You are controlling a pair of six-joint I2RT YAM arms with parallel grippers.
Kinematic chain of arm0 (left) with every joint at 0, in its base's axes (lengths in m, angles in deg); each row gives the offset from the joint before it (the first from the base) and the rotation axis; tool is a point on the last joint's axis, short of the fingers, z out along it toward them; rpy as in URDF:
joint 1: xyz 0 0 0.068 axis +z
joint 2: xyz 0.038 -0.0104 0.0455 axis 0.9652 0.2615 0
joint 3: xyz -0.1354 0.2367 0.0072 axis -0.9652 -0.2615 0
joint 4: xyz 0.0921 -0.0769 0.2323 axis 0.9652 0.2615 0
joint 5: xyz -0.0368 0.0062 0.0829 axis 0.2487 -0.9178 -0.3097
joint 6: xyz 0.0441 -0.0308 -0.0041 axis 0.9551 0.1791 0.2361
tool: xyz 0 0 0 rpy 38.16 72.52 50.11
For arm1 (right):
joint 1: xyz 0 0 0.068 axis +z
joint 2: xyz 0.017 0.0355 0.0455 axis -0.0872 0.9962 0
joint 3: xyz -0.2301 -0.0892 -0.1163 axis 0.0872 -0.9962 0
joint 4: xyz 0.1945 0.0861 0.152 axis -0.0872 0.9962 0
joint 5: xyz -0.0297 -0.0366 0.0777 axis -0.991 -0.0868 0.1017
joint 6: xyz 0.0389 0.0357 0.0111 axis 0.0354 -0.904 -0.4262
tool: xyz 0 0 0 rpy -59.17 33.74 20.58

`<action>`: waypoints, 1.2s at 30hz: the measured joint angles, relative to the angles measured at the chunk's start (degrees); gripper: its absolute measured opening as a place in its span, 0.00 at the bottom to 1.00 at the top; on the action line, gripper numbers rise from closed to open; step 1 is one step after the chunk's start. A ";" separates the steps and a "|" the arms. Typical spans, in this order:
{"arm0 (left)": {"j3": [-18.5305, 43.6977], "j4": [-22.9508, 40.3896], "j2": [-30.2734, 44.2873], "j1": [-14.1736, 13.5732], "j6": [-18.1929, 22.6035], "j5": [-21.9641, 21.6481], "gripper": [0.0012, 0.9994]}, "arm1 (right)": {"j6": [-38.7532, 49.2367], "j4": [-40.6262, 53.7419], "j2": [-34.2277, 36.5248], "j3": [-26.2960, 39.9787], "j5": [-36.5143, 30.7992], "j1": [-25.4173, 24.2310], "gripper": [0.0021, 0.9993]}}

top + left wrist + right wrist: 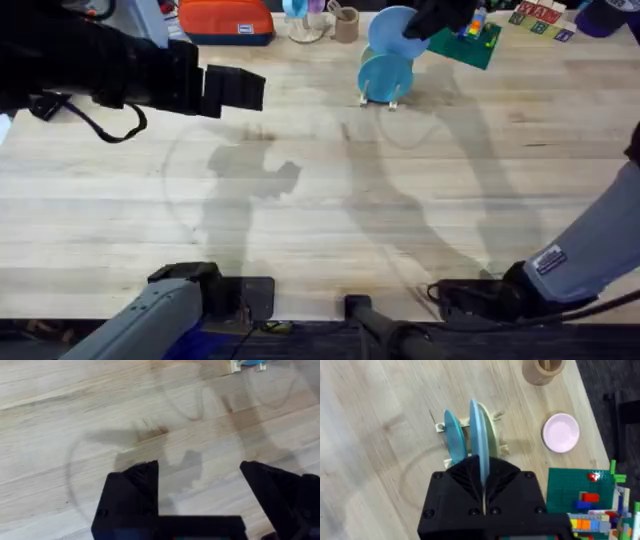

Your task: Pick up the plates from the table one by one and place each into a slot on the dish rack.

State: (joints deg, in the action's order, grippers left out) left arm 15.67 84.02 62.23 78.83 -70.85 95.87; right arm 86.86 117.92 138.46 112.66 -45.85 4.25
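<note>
Overhead: right pincer point(425, 25) grips blue plate point(392, 32) above dish rack point(384, 95); left pincer point(200, 492) released, over bare tabletop point(330, 210).

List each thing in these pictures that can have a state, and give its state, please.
Left gripper: open, empty, above bare table.
Right gripper: shut on the held plate, over the dish rack.
Held plate: on edge, above the rack.
Racked plates: upright in slots.
Dish rack: two plates in it.
Pink dish: flat on the table.
</note>
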 joint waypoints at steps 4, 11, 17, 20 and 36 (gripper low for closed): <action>0.02 0.00 0.00 0.00 0.00 0.00 1.00 | 0.52 0.02 1.62 0.11 0.18 0.00 0.03; 0.00 0.00 0.00 0.00 0.00 -0.01 1.00 | 1.45 0.22 5.00 0.11 1.45 0.00 0.03; 0.02 0.02 0.02 0.00 0.00 -0.02 1.00 | 1.89 0.28 5.36 0.15 2.08 0.00 0.03; 0.02 0.07 0.00 0.00 0.00 -0.02 1.00 | 2.00 0.25 6.07 0.20 2.18 0.00 0.03; 0.00 1.33 0.00 0.00 0.00 -0.17 1.00 | 2.05 0.21 6.32 0.39 2.34 -0.07 0.03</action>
State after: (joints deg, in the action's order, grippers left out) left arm 15.67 85.35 62.23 78.83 -70.86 95.70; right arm 88.92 118.13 144.78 113.06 -43.51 4.19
